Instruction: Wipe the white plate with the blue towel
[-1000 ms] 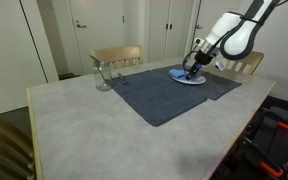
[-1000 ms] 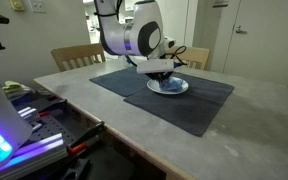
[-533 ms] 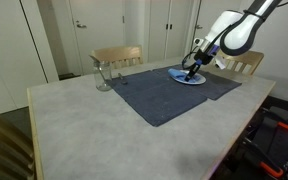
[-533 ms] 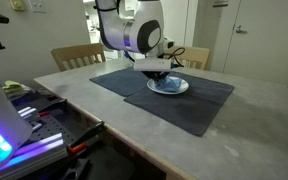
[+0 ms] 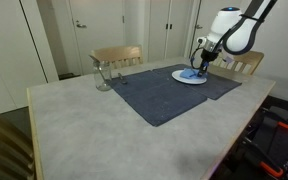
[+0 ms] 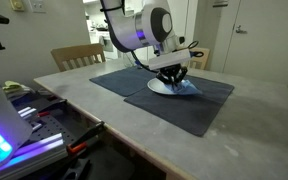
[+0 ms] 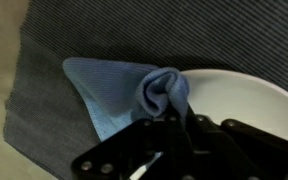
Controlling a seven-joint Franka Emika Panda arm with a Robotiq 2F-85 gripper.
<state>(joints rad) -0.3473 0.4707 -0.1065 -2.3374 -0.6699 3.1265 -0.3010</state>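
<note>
A white plate (image 5: 182, 76) (image 6: 162, 87) lies on a dark grey mat in both exterior views. My gripper (image 5: 198, 67) (image 6: 176, 80) is shut on a bunched blue towel (image 7: 134, 90) and stands at the plate's edge. In the wrist view the towel trails off the white plate (image 7: 244, 95) onto the mat, pinched between my gripper's fingers (image 7: 174, 118). In an exterior view the blue towel (image 6: 187, 88) shows at the plate's rim under the gripper, and it shows as a blue patch (image 5: 190, 74) beneath the fingers.
The dark grey mat (image 5: 154, 95) (image 6: 184, 105) covers the far half of the grey table. A clear glass (image 5: 102, 76) stands near the mat's corner. Wooden chairs (image 5: 117, 56) (image 6: 76, 56) stand behind the table. A cluttered cart (image 6: 24, 110) is beside it.
My gripper has dragged the blue towel across the plate toward its edge, so part of the towel now lies off the plate on the mat.
</note>
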